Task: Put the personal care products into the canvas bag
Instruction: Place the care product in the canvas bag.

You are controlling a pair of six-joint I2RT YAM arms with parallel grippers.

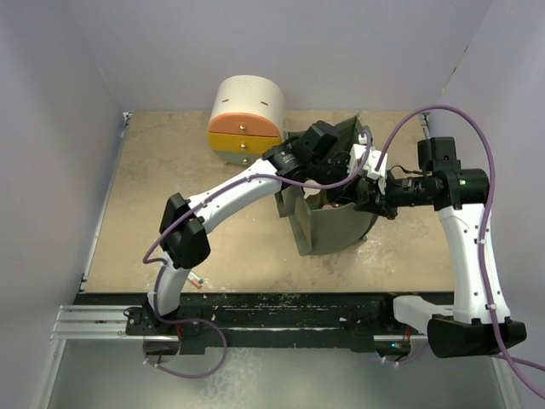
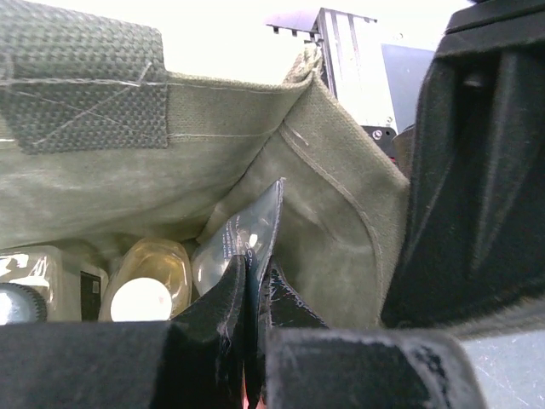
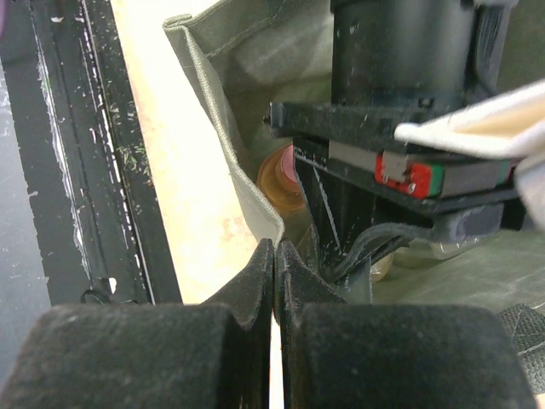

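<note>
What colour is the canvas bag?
The canvas bag is olive green; left wrist view shows it best.

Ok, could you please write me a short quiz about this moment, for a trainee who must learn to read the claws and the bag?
1. True or false: the right claw is open, away from the canvas bag.
2. The left claw, pinching a slim tube, is: A) inside the bag; B) beside it; C) high above it.
3. Fill in: the orange bottle in the bag has a ___ cap.
Key: 1 false, it is shut on the bag's rim. 2 A. 3 pink.
</note>
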